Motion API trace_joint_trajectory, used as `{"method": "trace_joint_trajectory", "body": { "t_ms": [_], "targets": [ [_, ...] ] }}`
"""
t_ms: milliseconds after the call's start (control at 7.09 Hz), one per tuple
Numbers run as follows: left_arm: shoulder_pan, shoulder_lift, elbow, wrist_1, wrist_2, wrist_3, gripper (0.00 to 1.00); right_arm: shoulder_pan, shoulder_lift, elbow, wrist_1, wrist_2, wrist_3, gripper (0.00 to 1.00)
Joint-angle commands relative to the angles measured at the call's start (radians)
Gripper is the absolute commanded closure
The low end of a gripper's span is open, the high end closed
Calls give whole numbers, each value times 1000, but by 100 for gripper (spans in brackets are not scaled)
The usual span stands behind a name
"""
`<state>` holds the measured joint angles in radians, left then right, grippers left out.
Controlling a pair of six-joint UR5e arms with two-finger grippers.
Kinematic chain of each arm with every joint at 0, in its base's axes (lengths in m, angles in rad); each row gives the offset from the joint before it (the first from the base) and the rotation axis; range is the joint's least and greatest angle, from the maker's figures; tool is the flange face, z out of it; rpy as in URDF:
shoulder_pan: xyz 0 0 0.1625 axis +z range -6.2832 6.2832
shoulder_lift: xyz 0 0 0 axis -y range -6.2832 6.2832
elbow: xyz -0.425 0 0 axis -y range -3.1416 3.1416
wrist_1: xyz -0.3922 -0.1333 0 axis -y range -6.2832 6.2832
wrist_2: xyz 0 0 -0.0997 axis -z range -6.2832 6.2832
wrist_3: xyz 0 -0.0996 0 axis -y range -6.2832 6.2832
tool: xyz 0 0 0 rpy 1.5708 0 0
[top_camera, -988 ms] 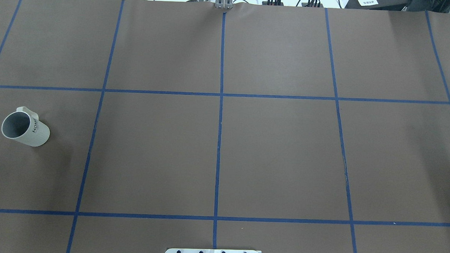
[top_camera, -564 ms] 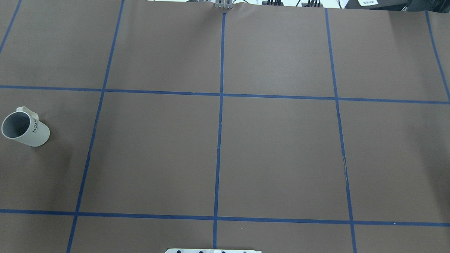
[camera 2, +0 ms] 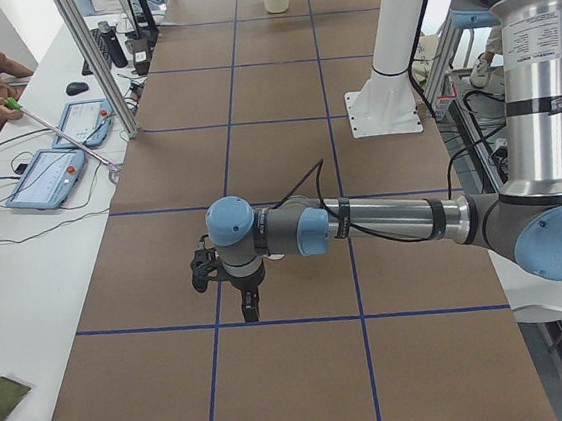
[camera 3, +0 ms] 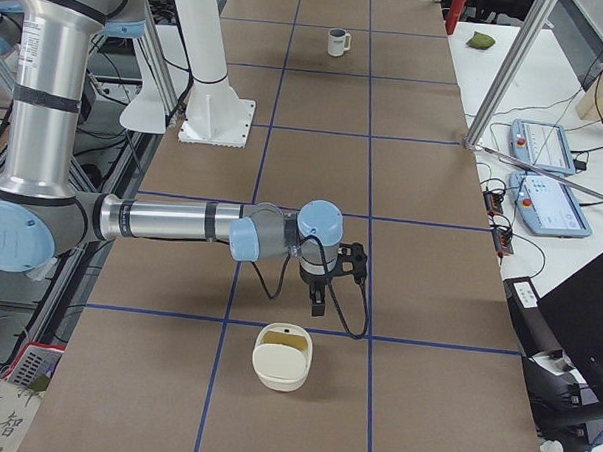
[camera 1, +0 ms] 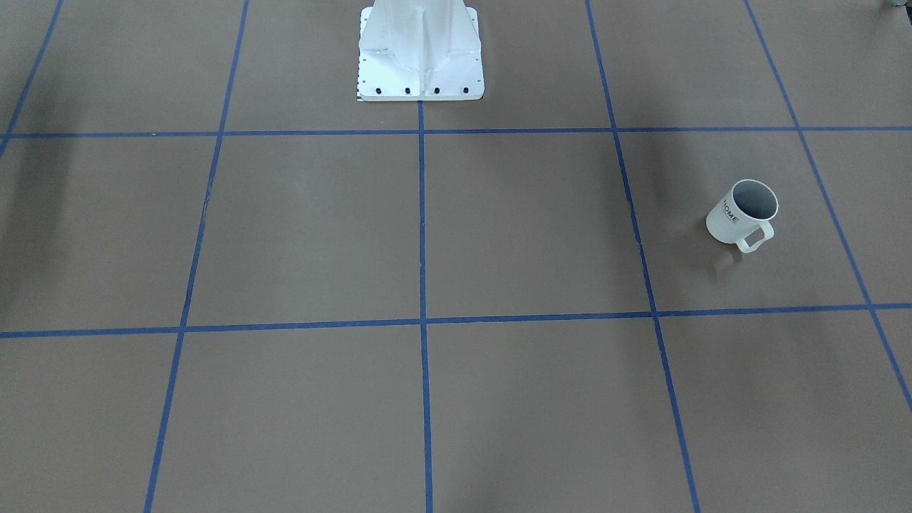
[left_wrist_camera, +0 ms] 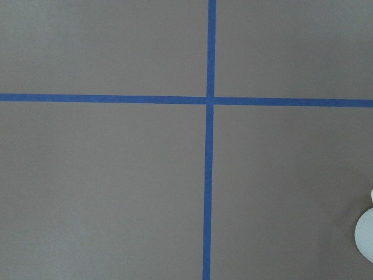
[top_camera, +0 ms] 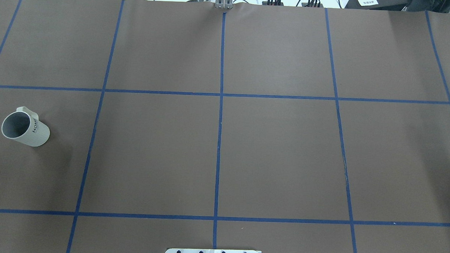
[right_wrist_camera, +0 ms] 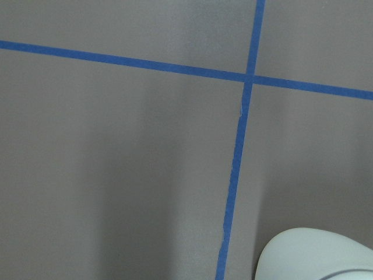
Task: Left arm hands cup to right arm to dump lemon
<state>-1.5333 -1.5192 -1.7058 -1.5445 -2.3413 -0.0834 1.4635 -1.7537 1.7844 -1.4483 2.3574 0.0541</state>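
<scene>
The small cream-white cup (top_camera: 25,129) with black HOME lettering stands upright near the left end of the brown, blue-taped worktop (top_camera: 276,158), midway between its long edges. Its handle is turned away from the robot, which leaves the body free for a side grasp. No lemon shows in its grey inside. The black left gripper (camera 2: 249,309) and right gripper (camera 3: 318,305) hang high and point down, probably parked. I cannot tell whether either is spread or closed.

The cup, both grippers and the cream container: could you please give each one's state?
cup: upright on the table, ungrasped, nothing visible inside.
left gripper: pointing down; open or shut unclear.
right gripper: pointing down; open or shut unclear.
cream container: upright on the table, beside the right gripper.
</scene>
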Motion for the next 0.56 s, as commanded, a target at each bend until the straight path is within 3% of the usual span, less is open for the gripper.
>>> {"method": "trace_joint_trajectory", "body": {
  "t_ms": [0, 423],
  "targets": [
    [1, 1, 3, 0, 0, 2, 0, 0, 2, -2, 0, 0, 0, 0],
    [1, -1, -3, -2, -3, 1, 0, 0, 5, -7, -1, -6, 0, 0]
  ]
}}
